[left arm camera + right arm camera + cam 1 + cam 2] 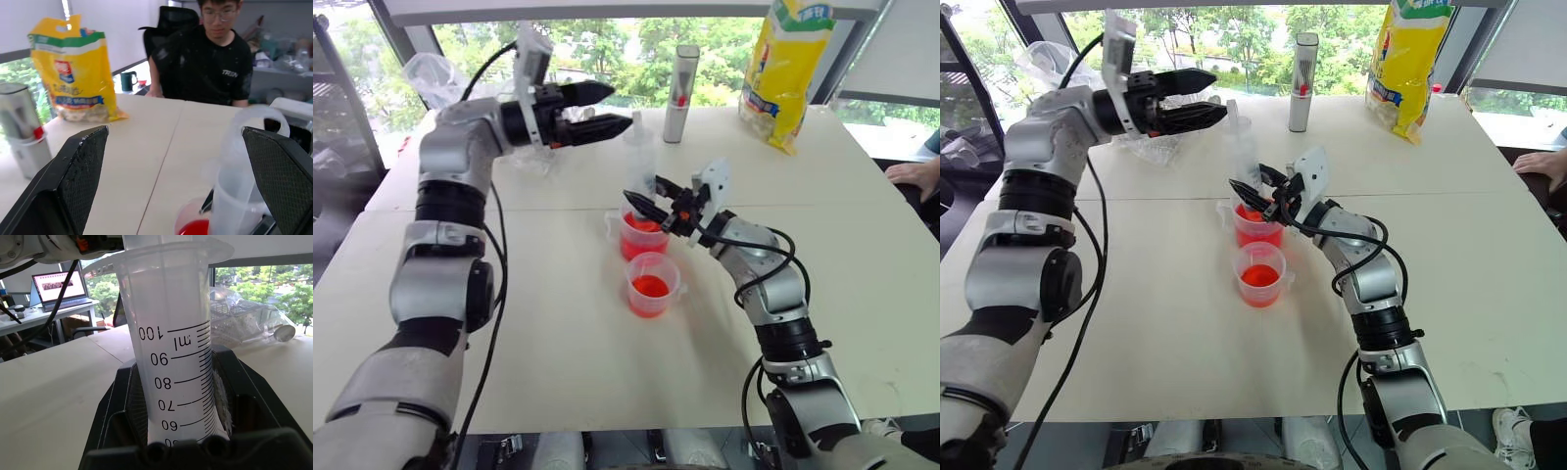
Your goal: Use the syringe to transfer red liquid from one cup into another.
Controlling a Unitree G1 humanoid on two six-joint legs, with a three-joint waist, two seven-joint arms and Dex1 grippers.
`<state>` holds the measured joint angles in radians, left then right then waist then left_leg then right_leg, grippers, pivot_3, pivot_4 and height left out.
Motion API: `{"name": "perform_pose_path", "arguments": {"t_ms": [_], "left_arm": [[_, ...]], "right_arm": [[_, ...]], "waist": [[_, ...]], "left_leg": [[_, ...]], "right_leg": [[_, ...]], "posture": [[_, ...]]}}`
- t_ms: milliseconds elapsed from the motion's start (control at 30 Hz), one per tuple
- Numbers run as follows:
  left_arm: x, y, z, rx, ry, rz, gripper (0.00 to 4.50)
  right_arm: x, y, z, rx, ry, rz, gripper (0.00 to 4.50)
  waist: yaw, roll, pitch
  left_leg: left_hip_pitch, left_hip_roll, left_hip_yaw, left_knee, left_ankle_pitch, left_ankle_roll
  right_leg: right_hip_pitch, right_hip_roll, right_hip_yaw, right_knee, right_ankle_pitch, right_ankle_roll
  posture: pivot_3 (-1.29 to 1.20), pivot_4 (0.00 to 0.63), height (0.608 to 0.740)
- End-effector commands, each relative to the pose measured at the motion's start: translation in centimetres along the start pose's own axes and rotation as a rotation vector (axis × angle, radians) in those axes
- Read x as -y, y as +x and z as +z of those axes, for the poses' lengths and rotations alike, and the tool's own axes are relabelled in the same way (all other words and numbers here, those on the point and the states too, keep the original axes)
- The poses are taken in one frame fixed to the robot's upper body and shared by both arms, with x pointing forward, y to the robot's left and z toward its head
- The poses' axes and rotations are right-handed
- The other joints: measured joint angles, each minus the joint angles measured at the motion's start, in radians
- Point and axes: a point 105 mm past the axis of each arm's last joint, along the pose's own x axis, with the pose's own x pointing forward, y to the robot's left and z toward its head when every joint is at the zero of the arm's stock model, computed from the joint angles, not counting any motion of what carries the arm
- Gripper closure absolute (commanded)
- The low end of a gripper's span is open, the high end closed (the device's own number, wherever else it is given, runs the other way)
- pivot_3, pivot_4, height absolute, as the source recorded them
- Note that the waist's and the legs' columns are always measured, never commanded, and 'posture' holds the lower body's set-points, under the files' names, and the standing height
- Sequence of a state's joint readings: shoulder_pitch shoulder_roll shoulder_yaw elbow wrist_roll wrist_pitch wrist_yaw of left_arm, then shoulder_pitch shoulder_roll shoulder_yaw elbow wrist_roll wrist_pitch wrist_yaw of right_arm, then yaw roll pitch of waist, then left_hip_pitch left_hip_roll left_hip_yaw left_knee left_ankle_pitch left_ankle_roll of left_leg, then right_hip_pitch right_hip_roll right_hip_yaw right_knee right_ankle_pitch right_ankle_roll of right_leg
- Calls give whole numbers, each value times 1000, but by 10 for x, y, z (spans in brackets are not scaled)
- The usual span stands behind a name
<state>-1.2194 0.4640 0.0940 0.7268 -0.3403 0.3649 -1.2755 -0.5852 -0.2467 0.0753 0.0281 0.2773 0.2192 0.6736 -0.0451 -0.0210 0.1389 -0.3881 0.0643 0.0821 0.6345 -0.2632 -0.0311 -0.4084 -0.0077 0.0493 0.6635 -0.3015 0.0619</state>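
Observation:
The syringe (pixel 639 157) stands upright over the rear cup (pixel 640 238), which holds red liquid (pixel 642 226). My right gripper (pixel 647 197) is shut on its clear barrel (pixel 172 357), whose printed scale is visible. My left gripper (pixel 619 108) is open, level with the plunger top (pixel 255 128), and the plunger sits just beyond its fingertips (pixel 74 182) without touching them. The other cup (pixel 653 285) stands just in front of the rear one, with red liquid (pixel 650 287) in its bottom.
A yellow bag (pixel 789 67) and a tall grey tube (pixel 681 93) stand at the table's far side. Crumpled clear plastic (pixel 433 74) lies at the back left. A person (pixel 215 58) sits across the table, a hand (pixel 915 176) resting on its right edge.

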Motion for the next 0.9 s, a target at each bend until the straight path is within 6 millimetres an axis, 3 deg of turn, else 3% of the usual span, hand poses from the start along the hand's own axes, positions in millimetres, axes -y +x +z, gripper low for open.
{"name": "perform_pose_path", "arguments": {"t_ms": [33,233,433,667,800,900], "left_arm": [[0,-15,11,22,30,30,18],[1,-41,5,-13,19,86,18],[9,-44,10,-7,24,81,18],[22,-36,3,-6,5,33,18],[27,-30,1,-7,-6,-1,18],[29,-24,2,1,-10,-27,18]], "right_arm": [[8,2,22,56,-55,-10,3063],[13,1,29,70,-72,-23,3063],[8,-1,52,113,-112,-4,3063],[-21,-17,107,189,-152,90,3063],[-43,-31,113,157,-111,170,3063],[-53,-41,109,143,12,219,3063]], "waist": [[1,0,0],[1,0,0],[3,0,0],[3,0,0],[4,-1,0],[3,-1,0]], "left_leg": [[0,0,0,0,0,0],[0,0,0,0,0,0],[0,1,0,0,0,0],[0,2,-1,0,0,0],[0,2,-1,0,0,0],[0,1,-1,1,0,0]], "right_leg": [[0,0,0,0,0,0],[0,-1,0,0,0,0],[0,-1,0,0,0,0],[0,-2,0,1,0,0],[1,-2,0,0,0,0],[1,-1,0,0,0,0]], "posture": [[0,150,740],[0,150,740],[0,150,740],[0,150,740],[0,150,740],[0,150,740]]}}
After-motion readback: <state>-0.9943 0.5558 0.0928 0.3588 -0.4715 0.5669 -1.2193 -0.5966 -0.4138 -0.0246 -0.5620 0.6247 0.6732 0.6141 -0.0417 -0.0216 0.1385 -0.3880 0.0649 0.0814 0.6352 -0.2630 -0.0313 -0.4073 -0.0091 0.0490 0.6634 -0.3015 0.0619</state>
